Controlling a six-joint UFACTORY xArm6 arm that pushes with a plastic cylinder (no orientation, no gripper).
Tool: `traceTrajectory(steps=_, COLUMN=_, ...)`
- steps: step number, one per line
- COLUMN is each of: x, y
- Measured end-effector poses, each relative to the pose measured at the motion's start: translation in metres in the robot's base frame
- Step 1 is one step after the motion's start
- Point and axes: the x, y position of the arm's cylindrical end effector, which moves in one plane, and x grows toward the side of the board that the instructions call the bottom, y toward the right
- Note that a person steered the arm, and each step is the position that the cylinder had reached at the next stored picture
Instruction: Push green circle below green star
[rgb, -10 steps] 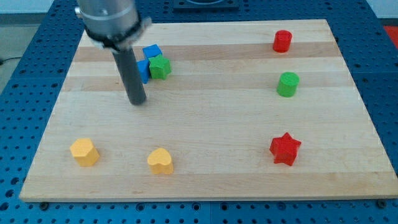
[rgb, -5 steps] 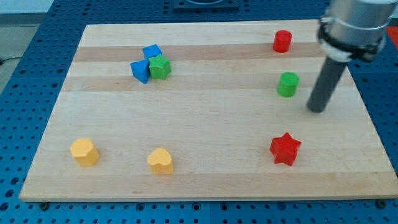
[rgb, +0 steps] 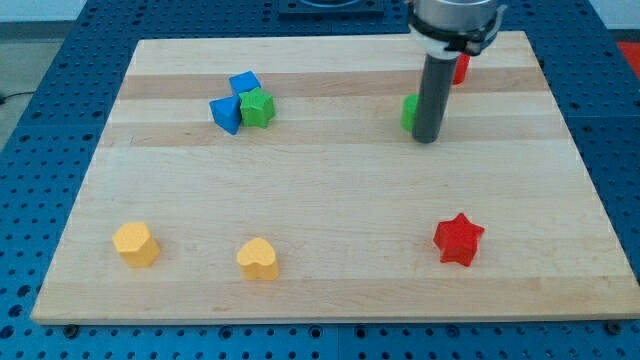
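Note:
The green circle (rgb: 410, 112) is a green cylinder on the board's upper right part, mostly hidden behind my rod. My tip (rgb: 426, 138) rests on the board right against the circle's right side. The green star (rgb: 258, 107) sits at the upper left, touching two blue blocks. The star is far to the view's left of the circle and of my tip.
Two blue blocks (rgb: 243, 84) (rgb: 226, 113) adjoin the green star. A red cylinder (rgb: 460, 67) is partly hidden behind the rod at the top right. A red star (rgb: 459, 239) is at the lower right. Two yellow blocks (rgb: 135, 244) (rgb: 259, 258) lie at the lower left.
My rod swept from beside the blue blocks to the right of the green circle, then moved left. The green circle has slid left and a little up.

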Motion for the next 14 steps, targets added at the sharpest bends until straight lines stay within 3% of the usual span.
traceTrajectory(steps=1, x=-0.019, y=0.018)
traceTrajectory(steps=2, x=-0.041, y=-0.010)
traceTrajectory(steps=3, x=-0.040, y=-0.074)
traceTrajectory(steps=5, x=0.019, y=-0.109)
traceTrajectory(steps=7, x=-0.002, y=-0.195)
traceTrajectory(steps=8, x=0.012, y=-0.206)
traceTrajectory(steps=9, x=0.057, y=-0.209)
traceTrajectory(steps=10, x=0.069, y=-0.264)
traceTrajectory(steps=13, x=0.003, y=-0.241)
traceTrajectory(steps=14, x=0.006, y=-0.241)
